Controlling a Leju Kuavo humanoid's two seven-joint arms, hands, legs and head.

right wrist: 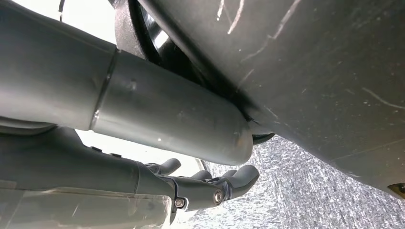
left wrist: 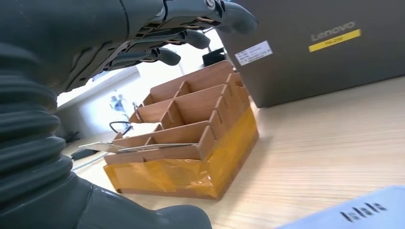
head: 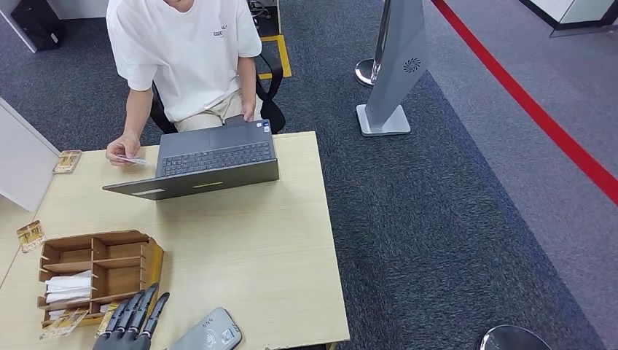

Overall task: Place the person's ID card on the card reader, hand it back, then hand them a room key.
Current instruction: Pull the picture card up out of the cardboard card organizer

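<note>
A person in a white shirt sits behind the table and holds a small pale card [head: 131, 159] in one hand at the far left edge. The grey card reader [head: 210, 332] lies at the table's near edge; its corner [left wrist: 363, 212] also appears in the left wrist view. My left hand [head: 135, 321] hovers low just left of the reader, fingers [left wrist: 181, 38] stretched out and apart, holding nothing. A wooden divided box [head: 98, 270] with white cards [head: 69, 284] stands in front of that hand. My right hand [right wrist: 215, 183] hangs below the table, fingers loosely bent and empty.
An open dark laptop [head: 211, 157] stands mid-table between me and the person, its lid's back [left wrist: 325, 43] facing me. Small brown packets [head: 30, 235] [head: 67, 160] lie at the left. A white panel [head: 22, 160] borders the left side. A grey stand [head: 397, 65] rises from the carpet.
</note>
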